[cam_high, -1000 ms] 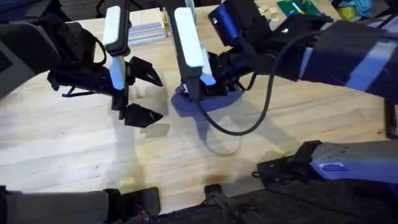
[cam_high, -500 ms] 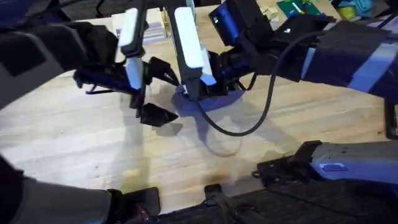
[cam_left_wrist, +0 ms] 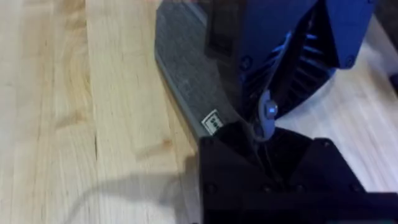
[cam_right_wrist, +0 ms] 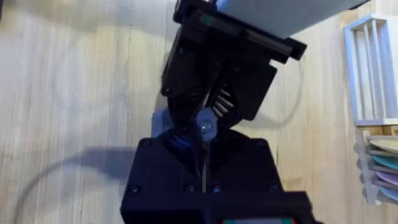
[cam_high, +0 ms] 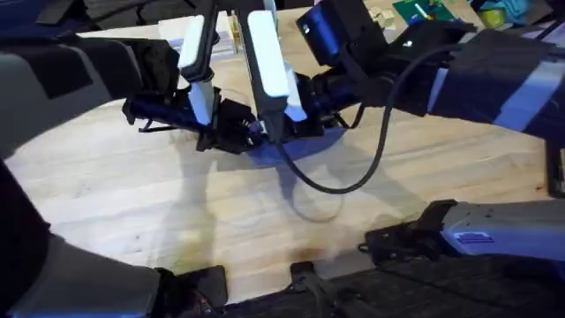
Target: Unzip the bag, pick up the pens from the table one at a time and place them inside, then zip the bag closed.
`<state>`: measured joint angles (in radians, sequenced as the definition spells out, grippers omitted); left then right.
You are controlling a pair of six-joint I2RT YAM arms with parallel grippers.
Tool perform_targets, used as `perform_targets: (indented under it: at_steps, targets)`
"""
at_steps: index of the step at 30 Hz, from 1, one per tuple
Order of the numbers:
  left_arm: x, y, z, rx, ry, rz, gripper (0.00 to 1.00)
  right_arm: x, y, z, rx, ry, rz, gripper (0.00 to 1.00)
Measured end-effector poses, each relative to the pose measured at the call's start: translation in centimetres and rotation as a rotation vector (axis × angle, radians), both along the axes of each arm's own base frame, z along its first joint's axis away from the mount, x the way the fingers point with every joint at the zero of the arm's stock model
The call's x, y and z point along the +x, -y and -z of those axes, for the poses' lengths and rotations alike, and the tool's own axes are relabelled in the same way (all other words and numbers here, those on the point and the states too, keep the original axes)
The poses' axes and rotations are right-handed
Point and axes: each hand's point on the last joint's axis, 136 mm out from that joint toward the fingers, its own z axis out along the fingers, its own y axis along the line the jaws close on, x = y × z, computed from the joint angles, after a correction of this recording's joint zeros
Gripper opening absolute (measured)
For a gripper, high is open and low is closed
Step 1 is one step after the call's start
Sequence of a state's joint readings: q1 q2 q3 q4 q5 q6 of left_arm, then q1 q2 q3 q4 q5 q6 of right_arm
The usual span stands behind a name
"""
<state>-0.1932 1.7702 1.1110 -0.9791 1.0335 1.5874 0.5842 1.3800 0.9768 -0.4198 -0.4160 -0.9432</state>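
Both grippers crowd over the bag (cam_high: 296, 146) mid-table (cam_high: 132, 194), the left gripper (cam_high: 240, 134) and right gripper (cam_high: 269, 132) nearly touching, the left nearly closed and the right shut, a white slatted box (cam_right_wrist: 367, 68) nearby.

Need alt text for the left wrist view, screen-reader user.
Close-up over the blue-grey fabric bag lying on the light wooden table, a small white label at its edge. The left gripper, black, sits at the bag's near end, with the other arm's blue-lit gripper close behind it over the bag.
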Motion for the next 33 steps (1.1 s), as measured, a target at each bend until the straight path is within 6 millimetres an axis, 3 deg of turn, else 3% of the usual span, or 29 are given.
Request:
perform_targets:
  at_steps: [7, 13, 33]
  targets:
    - [0.0, 0.0, -0.1, -0.006, -0.002, -0.002, 0.044, 0.2, 0.4, 0.0, 0.005, -0.009, 0.011, 0.032]
    - [-0.2, 0.4, -0.3, -0.022, -0.006, 0.005, 0.043, 0.4, 2.1, 0.1, 0.022, -0.072, 0.047, 0.032]
    - [-0.3, 1.3, -1.2, -0.074, -0.004, 0.018, 0.043, 1.5, 11.7, 0.7, 0.071, -0.318, 0.341, 0.033]
